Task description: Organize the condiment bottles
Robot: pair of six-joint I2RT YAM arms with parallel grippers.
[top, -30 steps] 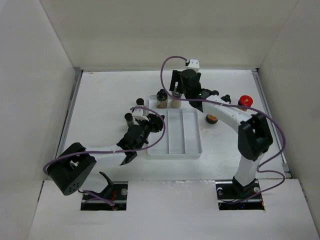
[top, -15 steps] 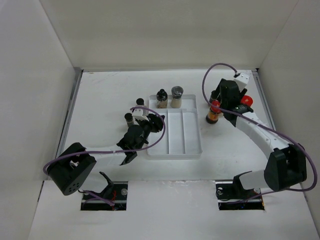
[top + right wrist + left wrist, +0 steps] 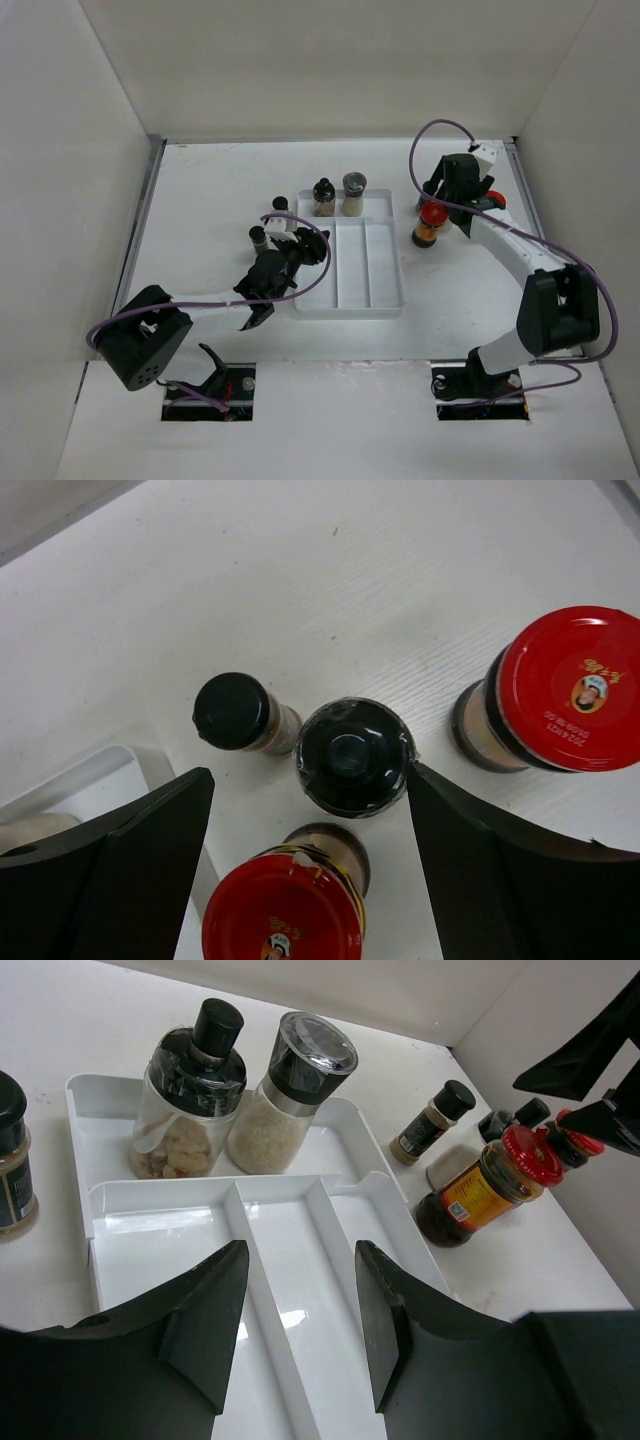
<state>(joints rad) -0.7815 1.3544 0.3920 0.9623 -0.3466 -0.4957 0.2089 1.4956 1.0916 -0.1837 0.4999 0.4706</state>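
Progress: The task is judged about a quarter done, with two of eight bottles placed.
Placed: A black-capped shaker (image 3: 190, 1090) and a grey-lidded jar (image 3: 290, 1090) stand upright, side by side, in the rear compartment of the white tray (image 3: 350, 292). Nothing is seen in its long compartments.
Outstanding, left: A rear small bottle (image 3: 280, 205) and a near small bottle (image 3: 258, 237) stand on the table (image 3: 200, 200), just beside the tray's left edge.
Outstanding, right: Four bottles are clustered right of the tray. They are an inner red-capped jar (image 3: 282, 912), an outer red-capped jar (image 3: 572, 685), a wide black-capped bottle (image 3: 353, 755) and a slim shaker (image 3: 232, 712).
Right gripper (image 3: 310, 772): It is spread wide with nothing held, and is poised above the right-hand cluster. The wide black-capped bottle is framed between its fingers. No contact is seen.
Left gripper (image 3: 302, 1250): It is parted and empty, and is held well above the tray's long compartments.
Materials: The tray is glossy moulded plastic with thin dividers. The red caps are flat discs with a small printed emblem, over orange-brown contents. The grey lid is shiny and rounded. The placed shaker is clear, with coarse tan contents. The wide black cap appears film-wrapped. The table is matte white and faintly grained.
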